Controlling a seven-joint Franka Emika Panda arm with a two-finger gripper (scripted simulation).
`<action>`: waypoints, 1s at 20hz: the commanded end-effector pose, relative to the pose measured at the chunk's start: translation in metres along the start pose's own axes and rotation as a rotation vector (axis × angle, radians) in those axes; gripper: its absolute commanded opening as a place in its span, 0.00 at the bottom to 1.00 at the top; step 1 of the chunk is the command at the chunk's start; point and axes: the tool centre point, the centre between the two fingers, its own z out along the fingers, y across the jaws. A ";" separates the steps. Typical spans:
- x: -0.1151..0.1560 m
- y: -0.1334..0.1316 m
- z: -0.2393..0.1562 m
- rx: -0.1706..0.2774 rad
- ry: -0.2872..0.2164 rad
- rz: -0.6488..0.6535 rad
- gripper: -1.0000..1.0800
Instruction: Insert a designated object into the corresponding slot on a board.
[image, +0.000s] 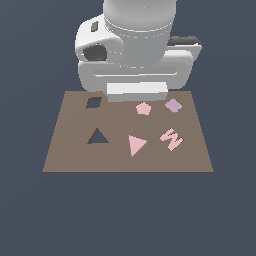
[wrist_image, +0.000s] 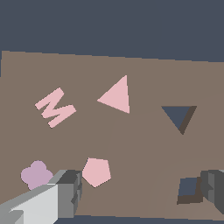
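You are reaching with the gripper (wrist_image: 140, 192) spread and holding nothing (both fingers (wrist_image: 70, 188) showing far apart). The triangle (wrist_image: 116, 95) is lying flat on the board (wrist_image: 144, 78) ahead of the fingers, beside the slot (wrist_image: 180, 117); center over it before descending.

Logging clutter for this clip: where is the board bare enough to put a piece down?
Bare: the board strip along the near edge, below the triangular slot and pink triangle. Crowded: exterior view's right, with pentagon, purple flower piece and W-shaped piece.

Pink triangle (image: 136, 145), brown board (image: 70, 150)
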 end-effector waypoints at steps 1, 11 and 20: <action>0.000 0.000 0.000 0.000 0.000 0.000 0.96; 0.013 -0.003 0.021 0.002 0.000 -0.015 0.96; 0.045 -0.011 0.072 0.008 -0.001 -0.053 0.96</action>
